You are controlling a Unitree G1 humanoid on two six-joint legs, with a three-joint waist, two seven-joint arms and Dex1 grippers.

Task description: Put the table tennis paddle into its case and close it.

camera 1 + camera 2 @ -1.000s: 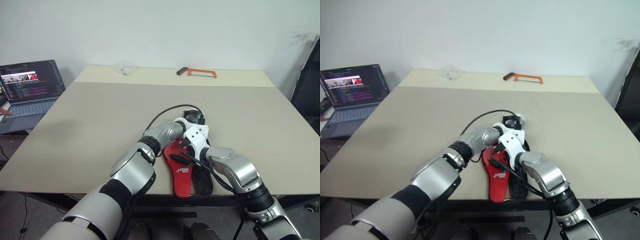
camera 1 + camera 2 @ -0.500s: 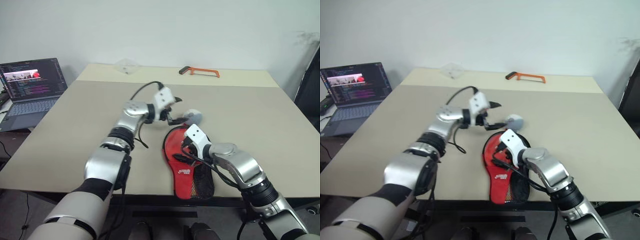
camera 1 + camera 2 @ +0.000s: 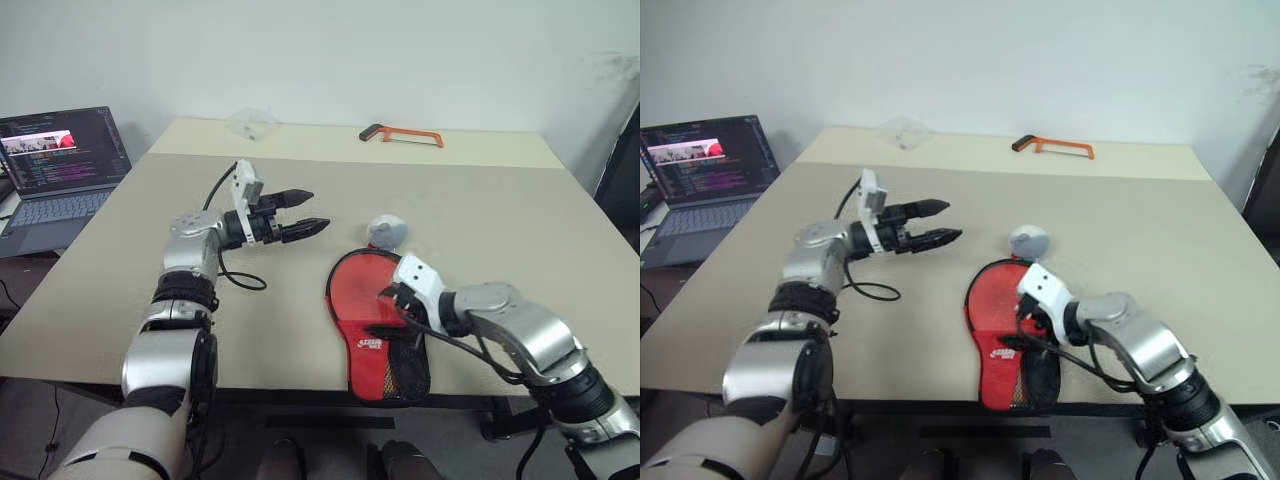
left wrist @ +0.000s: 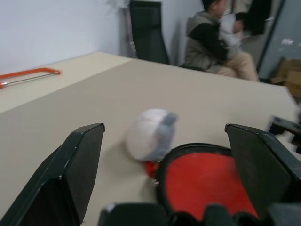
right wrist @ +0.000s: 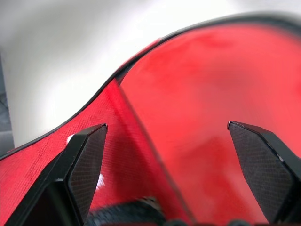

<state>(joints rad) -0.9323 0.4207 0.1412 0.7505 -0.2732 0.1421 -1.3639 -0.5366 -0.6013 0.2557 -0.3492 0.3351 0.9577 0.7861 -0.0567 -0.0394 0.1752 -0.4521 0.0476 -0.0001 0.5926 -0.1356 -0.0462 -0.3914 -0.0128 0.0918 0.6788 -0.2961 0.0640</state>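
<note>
Moved: left gripper swung off the case out to the robot's left and rose since a sec ago; was bunched w/ the right gripper over the case, now well apart from it. Right gripper lifted a bit, drew slightly to the right.
Left gripper: open wide, nothing between fingers, pointing level across the bench toward the robot's right. Cable loops under its wrist onto the bench.
Right gripper: open wide, empty, angled down just above the case's round part; fingers straddle red surface in wrist view, contact can't tell.
Case: flat on bench near front edge, right under right gripper, to the right of and below left gripper's tips. Red side w/ white lettering up, black trim, black mesh showing at narrow end toward robot.
Table tennis paddle: not made out; round red face inside the black-trimmed edge, straight ahead of right gripper, is the case's own.
Zip: closed or not, can't tell.
Grey-white ball-ish lump: on bench just beyond case's round end, ahead of left gripper's open fingers, not touched.
Orange hacksaw: far edge of bench, well beyond both grippers.
Clear plastic bit: far edge, beyond left gripper.
Laptop: open, screen lit, on separate surface left of bench.
Person: seated beyond bench, past an empty black chair.
</note>
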